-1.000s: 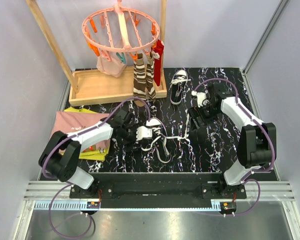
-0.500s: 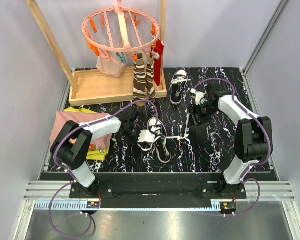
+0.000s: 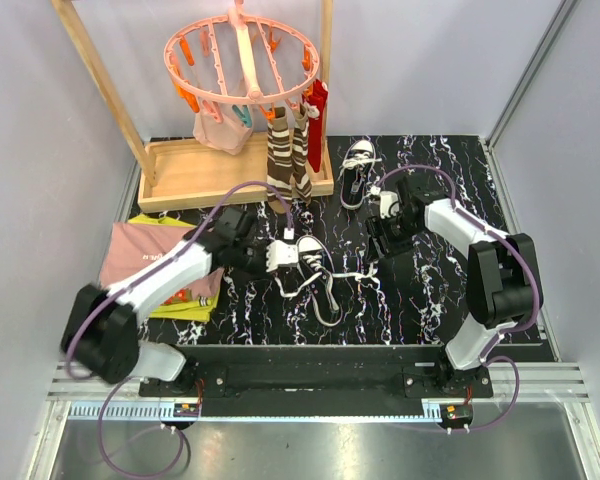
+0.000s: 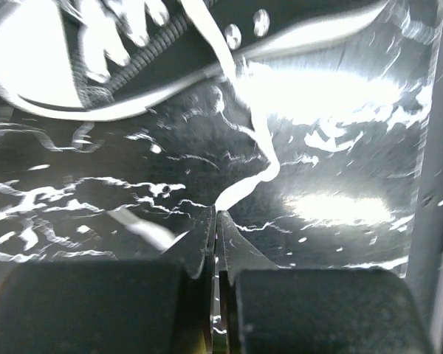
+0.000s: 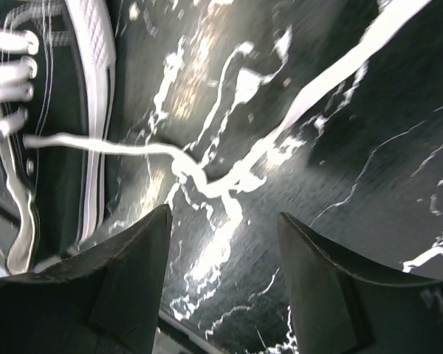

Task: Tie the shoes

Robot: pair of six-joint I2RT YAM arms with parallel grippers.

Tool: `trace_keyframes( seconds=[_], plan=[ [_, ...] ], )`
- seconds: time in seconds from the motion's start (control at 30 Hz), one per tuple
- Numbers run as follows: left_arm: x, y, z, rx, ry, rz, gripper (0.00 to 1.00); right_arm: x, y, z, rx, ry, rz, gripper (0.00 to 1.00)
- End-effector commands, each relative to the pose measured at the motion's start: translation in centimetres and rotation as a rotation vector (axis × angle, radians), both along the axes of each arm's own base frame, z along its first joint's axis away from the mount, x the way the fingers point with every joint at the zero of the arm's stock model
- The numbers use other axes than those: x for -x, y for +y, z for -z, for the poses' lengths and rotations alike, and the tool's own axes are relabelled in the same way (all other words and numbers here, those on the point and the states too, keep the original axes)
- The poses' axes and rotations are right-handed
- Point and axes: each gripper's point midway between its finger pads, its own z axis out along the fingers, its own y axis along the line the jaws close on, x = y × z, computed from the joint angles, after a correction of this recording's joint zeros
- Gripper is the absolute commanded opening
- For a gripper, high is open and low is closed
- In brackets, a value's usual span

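Both shoes (image 3: pixel 316 268) are lying unknotted. The left gripper (image 4: pixel 215 218) is pinching a lace end (image 4: pixel 245 184); the right gripper (image 5: pixel 225 221) is hanging spread.

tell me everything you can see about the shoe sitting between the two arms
The near shoe is a small black canvas low-top with a white sole, sitting on the black marbled mat between the arms. Its white laces are untied: one loops toward the near edge, another trails right with a loose knot toward the open right pincer. The left pincer is shut beside the shoe, and a lace end looks pinched at its tips.
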Motion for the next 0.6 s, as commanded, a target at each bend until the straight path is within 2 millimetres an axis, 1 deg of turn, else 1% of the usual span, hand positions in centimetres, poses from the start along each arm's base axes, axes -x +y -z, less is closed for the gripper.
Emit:
trace_keyframes(
  seconds=[0.0,0.03,0.07,0.1,0.17,0.2,0.3,0.37,0.4,0.43,0.47,0.5,0.57],
  plan=[
    [1.5,-1.2,-3.3,0.167,0.015,-0.091,0.00,-3.2,-0.1,-0.1,0.021,-0.074,0.098,0.66],
    [1.6,-1.2,-4.1,0.189,-0.014,-0.095,0.00,-3.4,0.0,0.2,0.013,-0.066,0.105,0.66],
    [1.9,-1.1,-4.0,0.194,-0.015,-0.099,0.00,-3.5,0.1,0.5,0.012,-0.056,0.108,0.65],
    [2.0,-1.0,-4.1,0.199,-0.022,-0.102,0.00,-3.5,0.1,1.5,0.020,-0.030,0.114,0.63],
    [2.1,-0.8,-4.5,0.205,-0.037,-0.107,0.00,-3.5,0.3,2.2,0.016,-0.007,0.124,0.61],
    [2.3,-0.8,-4.6,0.208,-0.037,-0.106,0.00,-3.3,0.4,2.7,0.009,0.013,0.122,0.57],
    [2.7,-0.9,-5.2,0.220,-0.047,-0.093,0.00,-2.9,0.6,3.6,0.001,0.051,0.134,0.55],
    [2.9,-0.9,-5.5,0.225,-0.054,-0.085,0.00,-2.7,0.8,3.9,-0.005,0.072,0.145,0.46],
    [3.0,-1.0,-5.8,0.230,-0.061,-0.081,0.00,-2.5,1.1,4.0,-0.022,0.084,0.141,0.40],
    [3.1,-1.0,-6.0,0.232,-0.064,-0.078,0.00,-2.6,1.4,3.6,-0.041,0.083,0.139,0.21],
    [3.2,-0.9,-6.0,0.232,-0.064,-0.074,0.00,-2.6,1.8,3.1,-0.061,0.078,0.130,0.12],
    [3.4,-0.9,-6.2,0.236,-0.071,-0.067,0.00,-3.1,2.2,1.7,-0.093,0.047,0.117,0.00],
    [3.7,-0.7,-6.0,0.232,-0.079,-0.050,0.00,-3.8,2.8,-0.4,-0.140,-0.009,0.086,0.00]
  ],
)
